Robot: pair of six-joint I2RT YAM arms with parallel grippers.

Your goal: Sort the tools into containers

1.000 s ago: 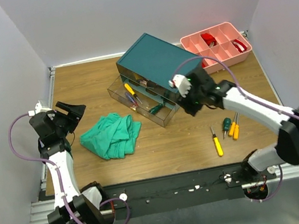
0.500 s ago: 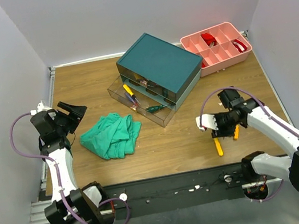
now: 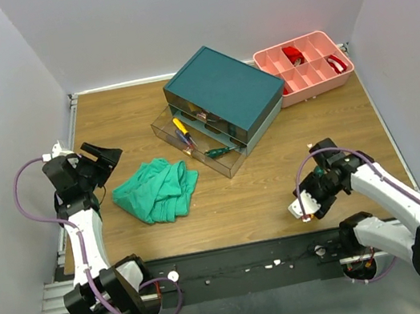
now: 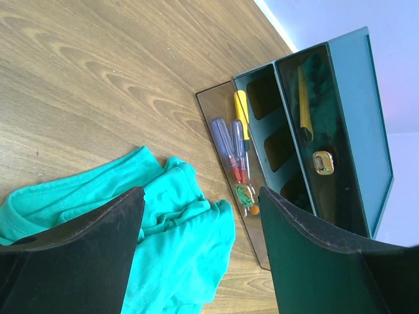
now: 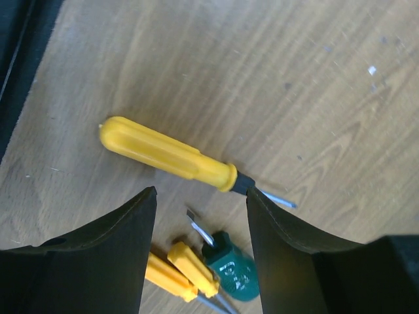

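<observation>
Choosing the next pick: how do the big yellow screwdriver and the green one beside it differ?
The big yellow screwdriver has a long, slim handle; the green screwdriver has a short, stubby one. The yellow handle is plain; the green one bears lettering. Both lie on the table.

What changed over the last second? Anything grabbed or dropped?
The right hand swung from the teal drawer box back toward the near table edge. It now hangs open over the yellow screwdriver and green-handled screwdriver, gripping nothing. The left hand, green cloth, open drawers and pink tray have not moved.
</observation>
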